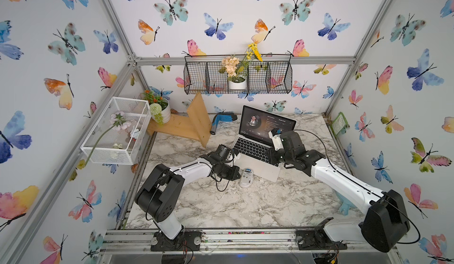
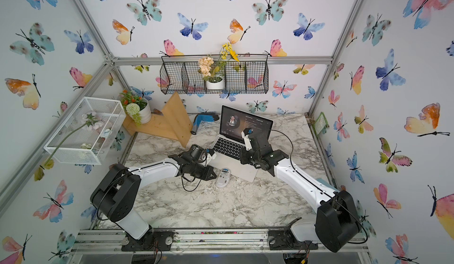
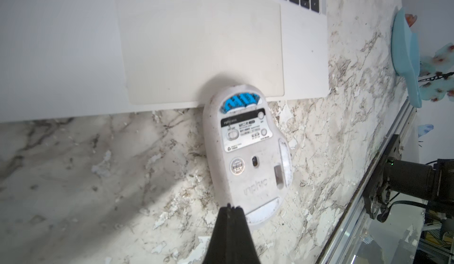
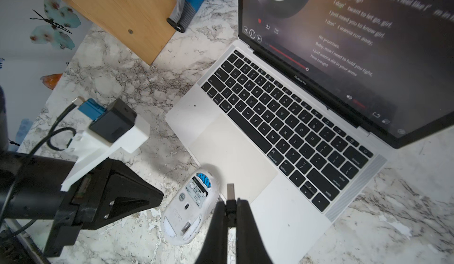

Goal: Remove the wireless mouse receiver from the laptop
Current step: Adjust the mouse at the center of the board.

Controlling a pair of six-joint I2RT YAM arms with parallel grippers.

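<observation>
Left arm [image 1: 189, 169] low, jaws shut, right arm [image 1: 339, 180] higher, jaws clamping receiver [image 4: 230, 191]

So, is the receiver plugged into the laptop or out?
Out: the right gripper pinches the receiver, its metal plug bare, above the laptop.

The laptop [image 4: 233, 149] is matt silver metal with a glossy screen [image 4: 368, 66]. The mouse [image 4: 190, 206] is scuffed white plastic. The marble-look surface [image 4: 118, 78] is chipped; the board [image 4: 118, 9] is smooth wood.
</observation>
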